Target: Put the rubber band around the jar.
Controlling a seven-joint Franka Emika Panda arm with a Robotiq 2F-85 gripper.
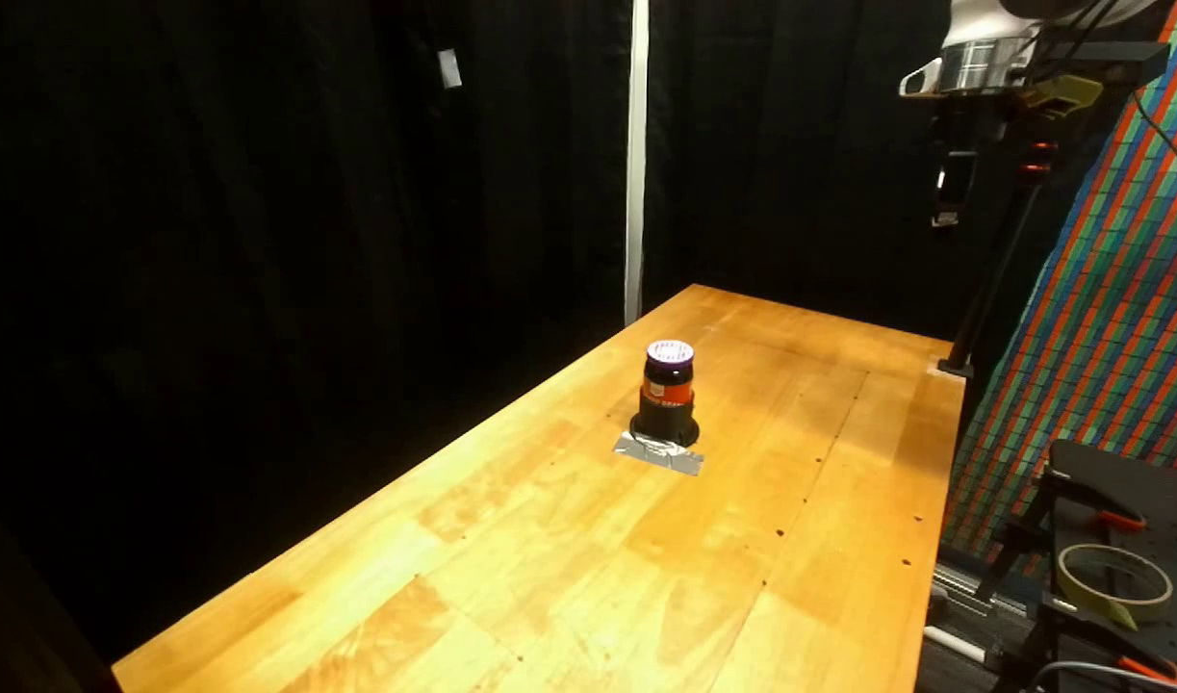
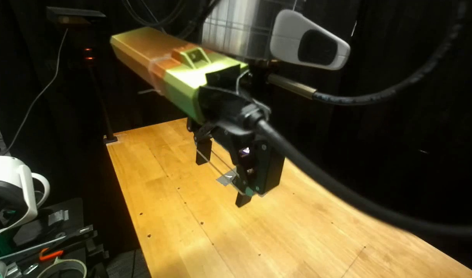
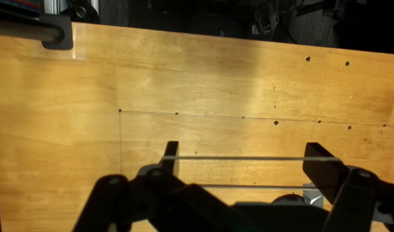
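Wrist view: pincer [image 3: 243, 150] apart, stretching the rubber band [image 3: 240, 158], likely to clear the jar [image 1: 668, 383], upright on the table [image 1: 550, 539] in an exterior view, tape [image 1: 679, 461] at its six o'clock presumably anchoring it.

Mid-frame in an exterior view stands one cylindrical orange-labelled jar [image 1: 668, 385]; low in the wrist view, two black fingers [image 3: 324, 174], one grey rubber band [image 3: 242, 158]

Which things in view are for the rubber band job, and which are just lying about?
For the job:
jar
gripper, spread wide
rubber band, stretched across it

Just lying about:
roll of tape
coiled cable
orange-and-black tool, perhaps a clamp
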